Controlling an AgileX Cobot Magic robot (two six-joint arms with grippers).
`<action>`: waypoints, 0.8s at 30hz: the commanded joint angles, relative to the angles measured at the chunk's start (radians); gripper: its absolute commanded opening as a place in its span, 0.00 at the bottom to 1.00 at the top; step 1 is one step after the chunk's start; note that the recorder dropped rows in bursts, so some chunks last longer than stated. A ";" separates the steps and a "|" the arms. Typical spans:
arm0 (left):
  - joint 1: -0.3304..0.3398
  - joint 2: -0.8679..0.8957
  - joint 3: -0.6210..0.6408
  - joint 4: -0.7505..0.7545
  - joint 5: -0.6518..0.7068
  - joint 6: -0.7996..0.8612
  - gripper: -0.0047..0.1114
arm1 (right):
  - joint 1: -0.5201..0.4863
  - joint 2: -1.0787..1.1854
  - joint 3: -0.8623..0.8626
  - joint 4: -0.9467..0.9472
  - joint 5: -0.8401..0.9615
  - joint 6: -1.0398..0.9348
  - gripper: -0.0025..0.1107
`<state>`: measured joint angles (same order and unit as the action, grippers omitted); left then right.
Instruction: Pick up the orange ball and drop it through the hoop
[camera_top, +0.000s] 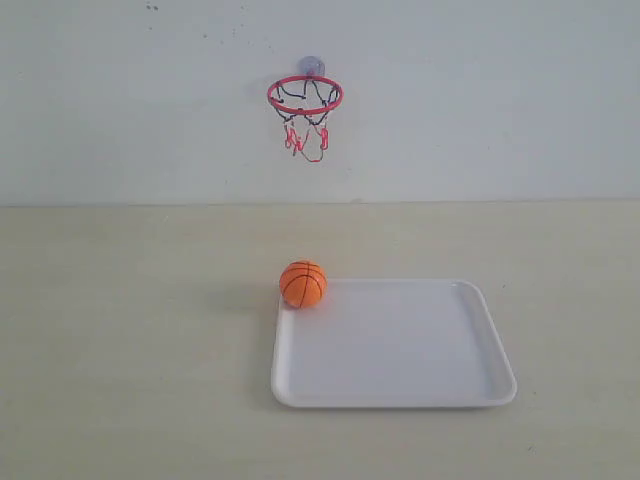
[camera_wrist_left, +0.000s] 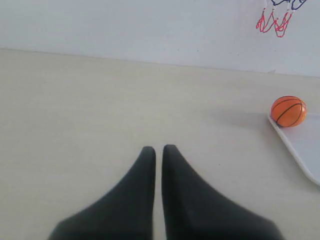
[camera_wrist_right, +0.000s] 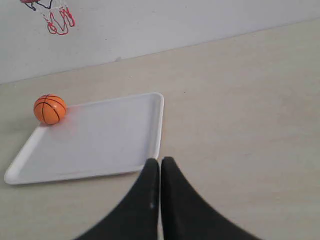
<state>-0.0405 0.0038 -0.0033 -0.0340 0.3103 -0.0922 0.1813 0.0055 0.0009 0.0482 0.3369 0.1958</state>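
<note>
The orange ball (camera_top: 303, 284) with black seams rests on the far left corner of a white tray (camera_top: 400, 390). The hoop (camera_top: 305, 96), a red ring with black-and-red net on a clear suction cup, hangs on the wall above and behind it. Neither gripper shows in the exterior view. My left gripper (camera_wrist_left: 158, 148) is shut and empty over bare table, the ball (camera_wrist_left: 288, 111) well off to its side. My right gripper (camera_wrist_right: 160, 160) is shut and empty just off the tray's (camera_wrist_right: 155, 135) near corner, with the ball (camera_wrist_right: 50, 109) at the tray's opposite end.
The white tray lies flat on the beige table (camera_top: 120, 330), with a low rim. A white wall (camera_top: 500, 100) rises behind the table. Only the net's lower strings (camera_wrist_left: 272, 20) (camera_wrist_right: 57, 20) show in the left wrist view; the right also shows a bit of the red ring.
</note>
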 joint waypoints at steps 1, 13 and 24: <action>-0.001 -0.004 0.003 0.001 -0.003 -0.005 0.08 | -0.001 -0.006 -0.001 -0.010 -0.003 0.003 0.02; -0.001 -0.004 0.003 0.001 -0.003 -0.005 0.08 | -0.001 -0.006 -0.001 -0.010 -0.012 0.003 0.02; -0.001 -0.004 0.003 0.001 -0.003 -0.005 0.08 | -0.001 -0.006 -0.001 -0.010 -0.012 0.003 0.02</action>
<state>-0.0405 0.0038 -0.0033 -0.0340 0.3103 -0.0922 0.1813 0.0055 0.0009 0.0482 0.3347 0.1958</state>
